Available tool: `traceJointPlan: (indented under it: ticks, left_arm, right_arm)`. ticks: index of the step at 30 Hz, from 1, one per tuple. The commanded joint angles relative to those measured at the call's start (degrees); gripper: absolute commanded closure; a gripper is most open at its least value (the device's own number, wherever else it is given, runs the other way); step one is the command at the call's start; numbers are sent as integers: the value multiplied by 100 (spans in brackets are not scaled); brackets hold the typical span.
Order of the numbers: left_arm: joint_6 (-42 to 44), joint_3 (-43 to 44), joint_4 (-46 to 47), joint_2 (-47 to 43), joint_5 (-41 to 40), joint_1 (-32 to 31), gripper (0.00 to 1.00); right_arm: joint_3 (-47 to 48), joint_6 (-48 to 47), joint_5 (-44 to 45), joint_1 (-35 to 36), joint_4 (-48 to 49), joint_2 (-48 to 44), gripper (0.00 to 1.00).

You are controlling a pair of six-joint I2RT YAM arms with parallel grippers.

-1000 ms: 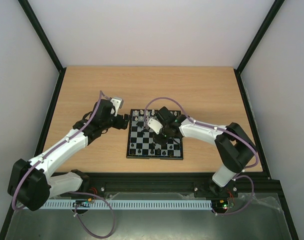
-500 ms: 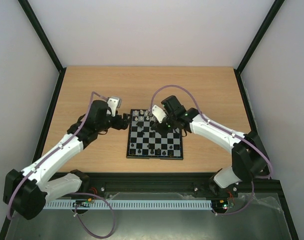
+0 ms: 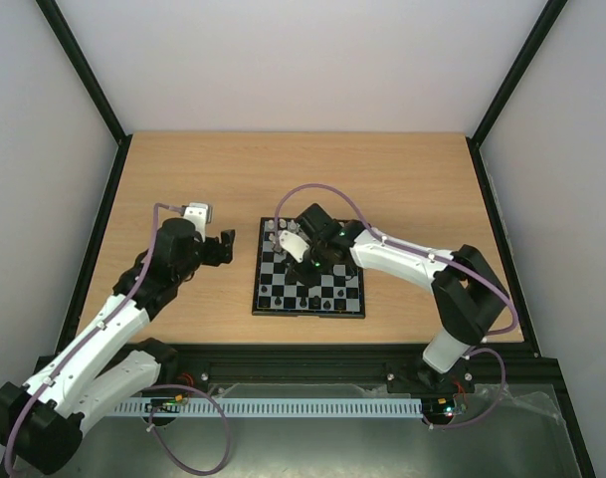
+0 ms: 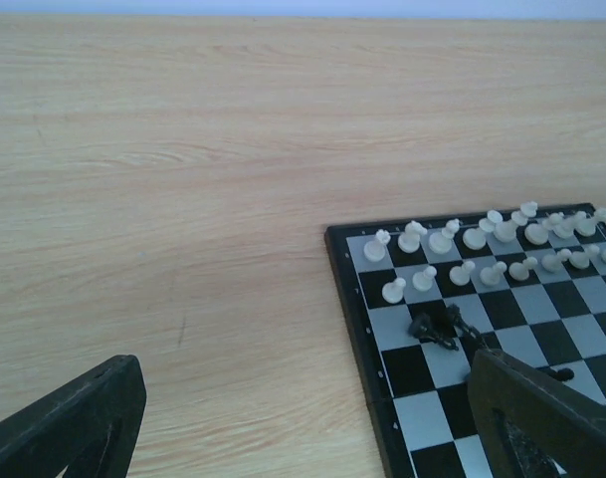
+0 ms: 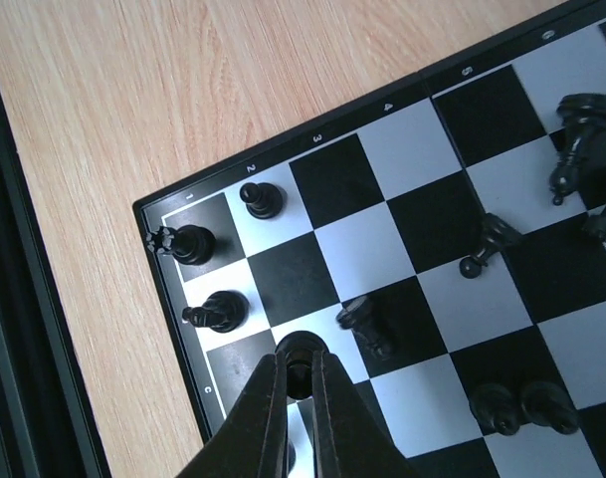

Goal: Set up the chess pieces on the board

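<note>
Wooden tabletop holds our checkered board, white pieces in two rows. Our right tool pinches a black piece; left tool gapes wide.

Counted one board, about sixteen white pieces in two rows of eight, and at least ten black pieces across the squares.

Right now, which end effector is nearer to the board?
Right. The right end effector is over the board, gripping a black piece; the left end effector hangs open beside it.
</note>
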Motion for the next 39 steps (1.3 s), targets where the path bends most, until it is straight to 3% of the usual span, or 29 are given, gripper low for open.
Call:
traceJointPlan:
  ticks: [1, 20, 39]
  left_arm:
    - [124, 1, 95, -5, -131, 196, 8]
    - [197, -49, 68, 54, 26, 319, 8]
    - [215, -64, 68, 95, 91, 319, 8]
  right_arm:
    - [246, -76, 5, 84, -388, 261, 98]
    - [822, -66, 231, 411, -466, 1199, 98]
    - [846, -87, 226, 555, -492, 1418, 97]
